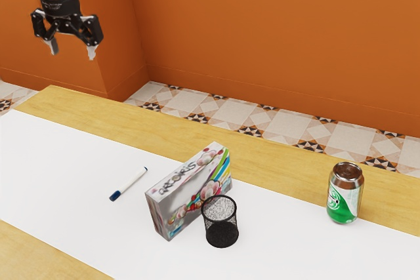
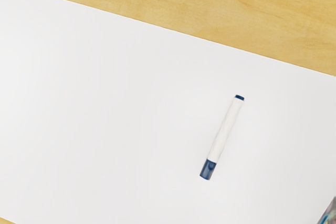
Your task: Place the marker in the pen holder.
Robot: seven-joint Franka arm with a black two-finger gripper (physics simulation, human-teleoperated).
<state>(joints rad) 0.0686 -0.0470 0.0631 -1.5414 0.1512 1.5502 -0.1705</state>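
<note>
Marker lies flat on the white sheet, its long side free, so a pinch across the barrel looks the easiest hold; the blue cap points away from the box. That box stands on its narrow side just beside, leaving some room on the marker's flank, though a careless approach could clip its corner. On the box's other side the mesh holder stands upright, its mouth facing up, ready to take something lowered endwise; whether it touches the box I cannot tell. Since the box rises between marker and holder, the carry probably has to go high or swing round. Farther along, the can stands upright by the sheet's edge, well apart from that route. High above the table, the gripper hangs pointing down, empty, its fingers spread wide, which suits the next step: descending over the marker. Beyond is the orange wall.
</note>
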